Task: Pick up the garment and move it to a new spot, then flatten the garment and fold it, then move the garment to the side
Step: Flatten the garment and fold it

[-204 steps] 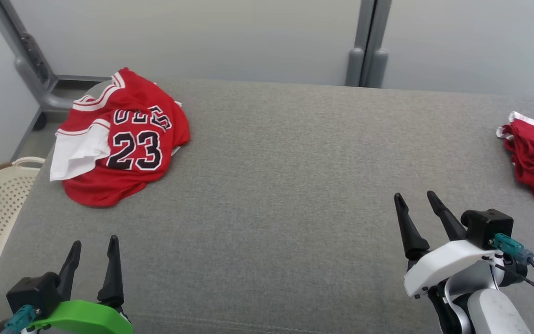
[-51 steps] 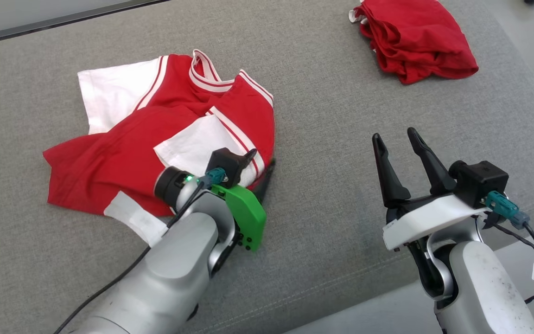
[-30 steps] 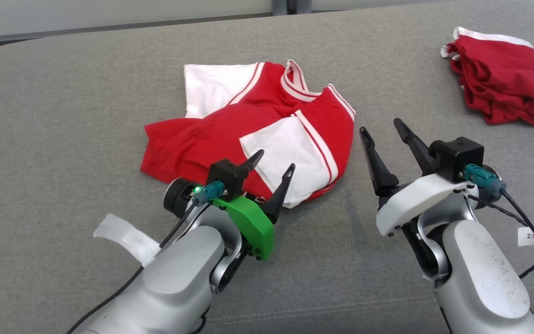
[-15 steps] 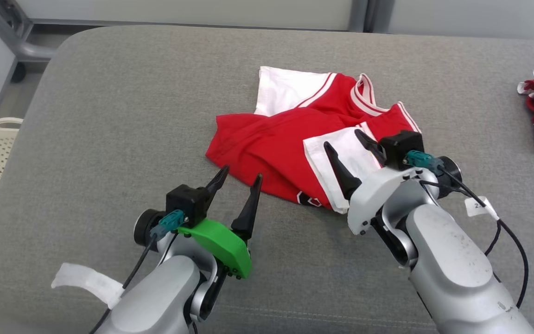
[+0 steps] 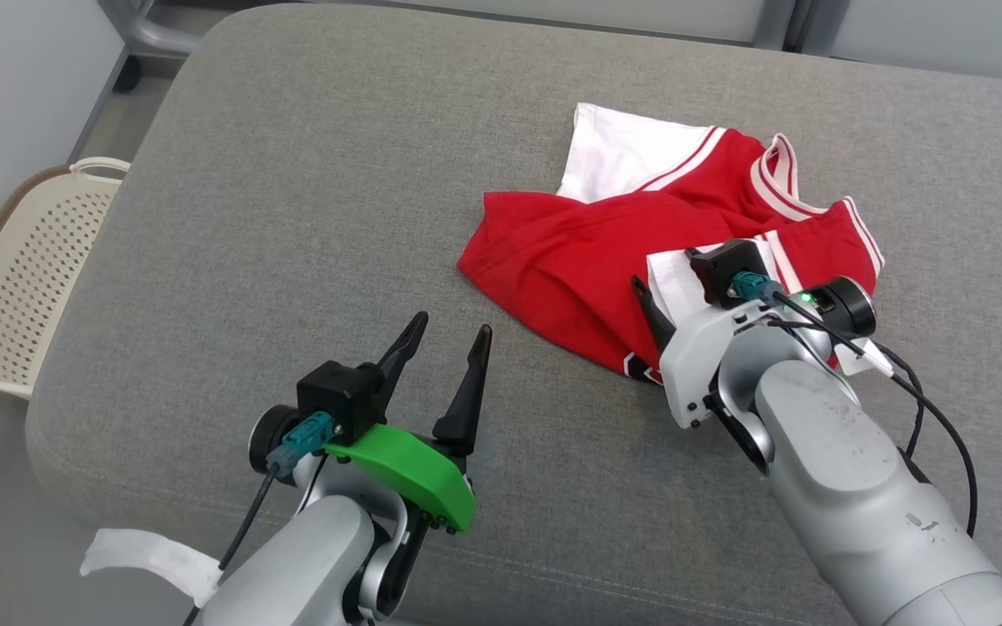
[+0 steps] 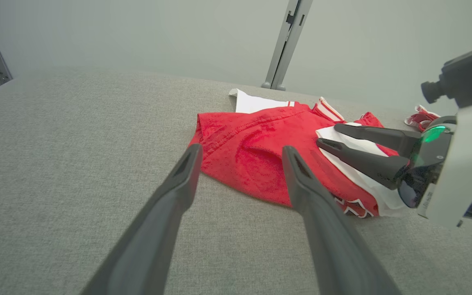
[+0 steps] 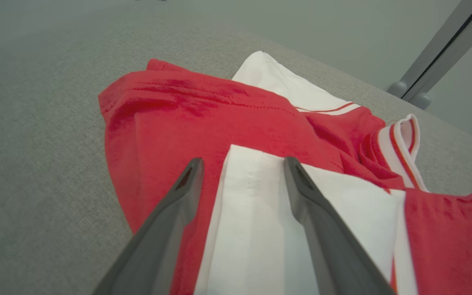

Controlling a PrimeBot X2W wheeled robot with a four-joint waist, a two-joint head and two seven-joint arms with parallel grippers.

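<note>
Right of centre in the head view, your right gripper (image 5: 664, 269), already over the garment (image 5: 553, 261) a second ago, is now lower over it, fingers spread. At lower centre, the left gripper (image 5: 453, 323) has backed off the hem, open and empty. In the left wrist view, the garment lies mid-frame on the grey cushion (image 6: 55, 143). In the right wrist view, open fingers straddle the white sleeve (image 7: 260, 196). The relocation looks done, and flattening likely starts here.

The red jersey (image 5: 571, 261) (white sleeves, striped collar) lies rumpled, folded over itself, on the grey cushion (image 5: 292, 174), toward two o'clock.
</note>
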